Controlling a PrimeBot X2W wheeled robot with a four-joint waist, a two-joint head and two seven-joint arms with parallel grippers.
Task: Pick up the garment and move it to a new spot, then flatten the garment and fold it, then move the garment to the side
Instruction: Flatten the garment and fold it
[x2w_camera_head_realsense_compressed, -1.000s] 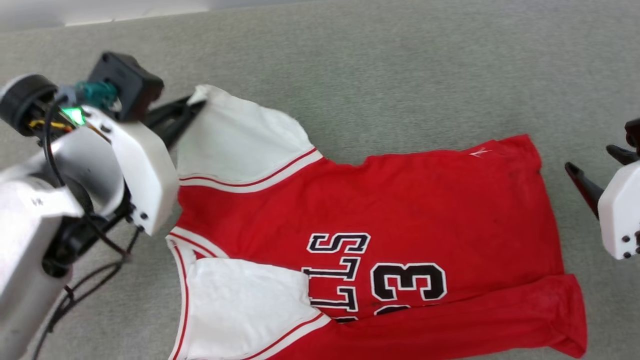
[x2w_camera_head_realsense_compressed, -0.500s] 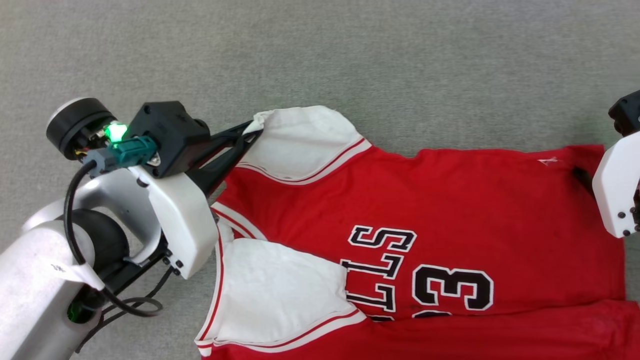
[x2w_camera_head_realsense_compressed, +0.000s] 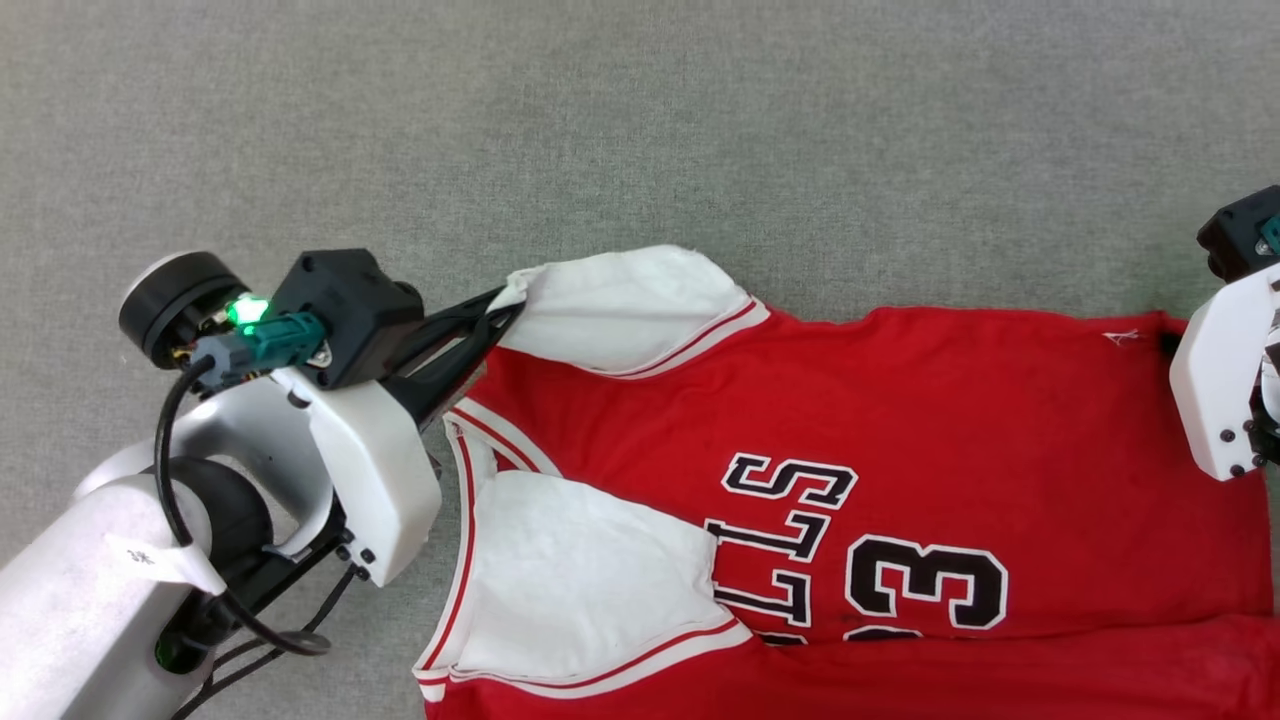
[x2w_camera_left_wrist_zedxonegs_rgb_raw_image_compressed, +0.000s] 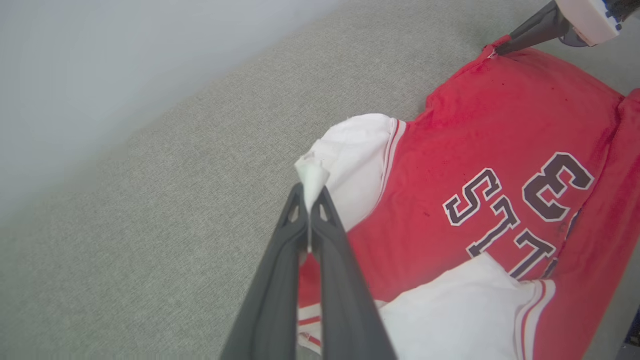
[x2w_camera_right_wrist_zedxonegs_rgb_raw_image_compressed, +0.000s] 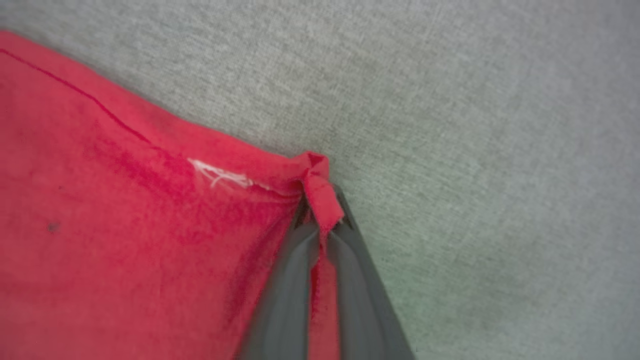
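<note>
Garment: soft matt knit cloth, red body, white sleeves. Grey surface: rough woven textile, matt. Left gripper fingers: dark smooth matt plastic. Wrist shell: white smooth plastic.

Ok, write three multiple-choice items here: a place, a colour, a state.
1. The left gripper holds the red jersey T-shirt with white short sleeves by: A a white sleeve tip; B the neckline; C the number.
2. Its front letters are: A blue; B black, white-outlined; C yellow.
3. The right gripper is: A wide open; B shut on nothing; C shut on the shirt's red corner.
Answers: A, white cloth between its jaws; B, seen in the head view; C, red cloth pinched between its jaws.
</note>
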